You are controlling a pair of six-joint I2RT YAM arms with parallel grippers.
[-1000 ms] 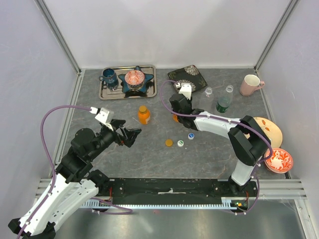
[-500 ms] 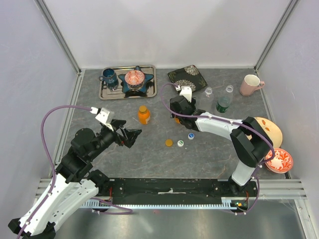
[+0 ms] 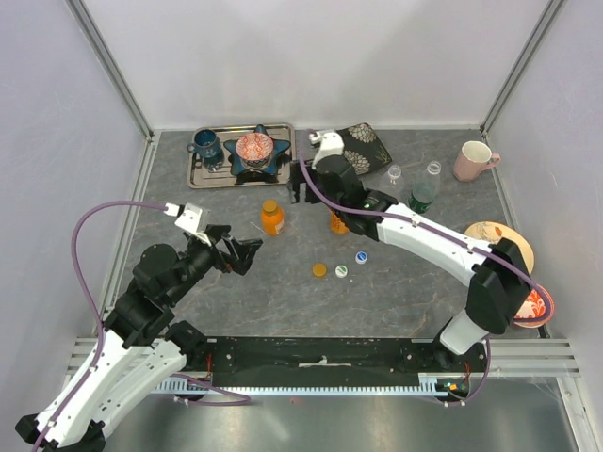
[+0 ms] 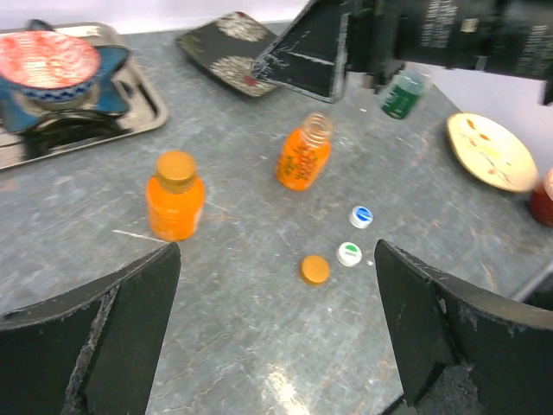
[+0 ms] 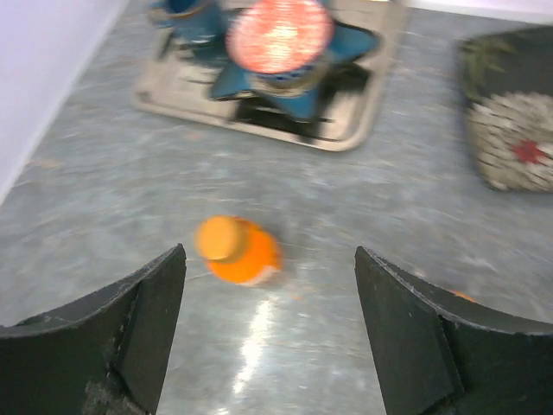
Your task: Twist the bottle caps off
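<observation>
Top external view: three of the four caps are off and loose mid-counter, near one another but apart: small round orange plastic cap (image 3: 320, 270), green-and-white cap (image 3: 341, 271), blue-and-white cap (image 3: 361, 256). Fourth, an orange screw cap (image 4: 176, 169), sits on the squat orange juice bottle (image 3: 272, 217), upright, just in front of the steel tray (image 3: 236, 184). Uncapped orange bottle (image 3: 339, 223) upright to its right.

Right jaws spread wide, empty, hovering above and behind the capped bottle. Right wrist view blurred, with that bottle low between the jaws. Left jaws fully spread, empty, on the near side of the bottle and well short of it.

Step judged: last cap.
- Clamp the bottle body low with one pair of jaws before any twist.
- Centre the other pair on the cap, square from above.
- Pinch the cap only, not the neck.
- Lift straight up once loose.
- Keep clear of the open bottle: likely to spill if knocked.

Surface: grey mottled counter (image 3: 236, 301), scuffed, faintly glossy, probably slick under a light bottle.

Room: plain pale walls (image 3: 311, 56), aluminium corner posts (image 3: 108, 66).
</observation>
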